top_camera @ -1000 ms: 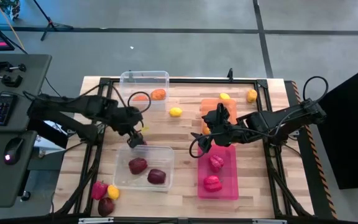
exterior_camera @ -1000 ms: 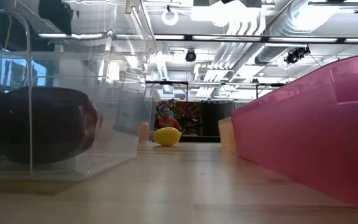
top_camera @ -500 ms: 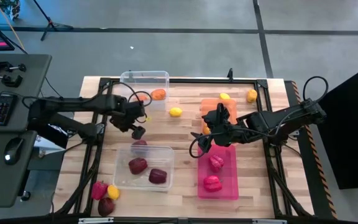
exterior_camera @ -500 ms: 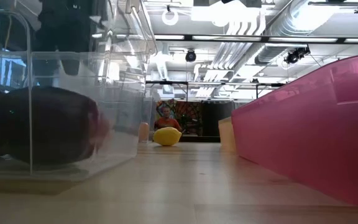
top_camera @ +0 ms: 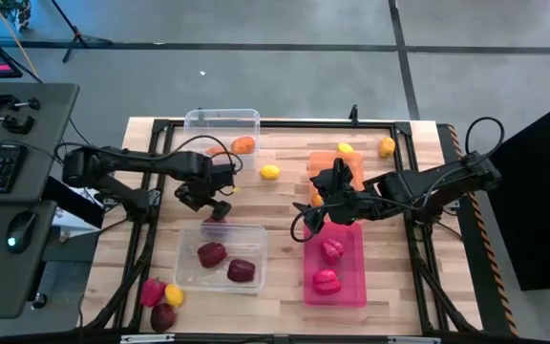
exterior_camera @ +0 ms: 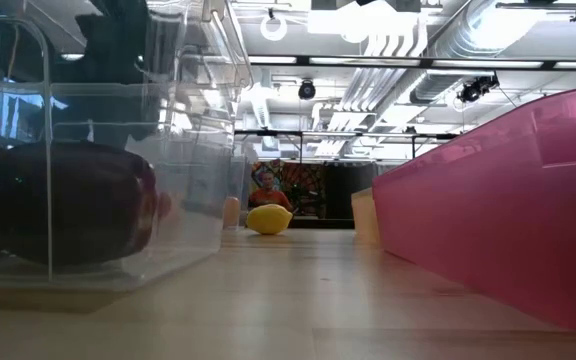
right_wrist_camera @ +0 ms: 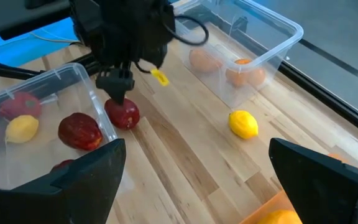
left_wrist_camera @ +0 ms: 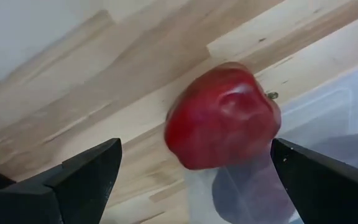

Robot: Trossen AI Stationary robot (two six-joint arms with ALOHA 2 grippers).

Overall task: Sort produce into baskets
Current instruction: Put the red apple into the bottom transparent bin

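A red apple [left_wrist_camera: 221, 115] lies on the worktop [top_camera: 285, 201] against the clear bin [top_camera: 220, 256], just beyond the left gripper [top_camera: 216, 207], jaws wide, empty. Right gripper [top_camera: 308, 212] waits, equally open.

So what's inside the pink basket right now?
The pink basket holds two pink-red pieces. Its far end is covered by the right gripper, so anything there is hidden.

Red apple [left_wrist_camera: 221, 116] beside clear bin [top_camera: 256, 239]
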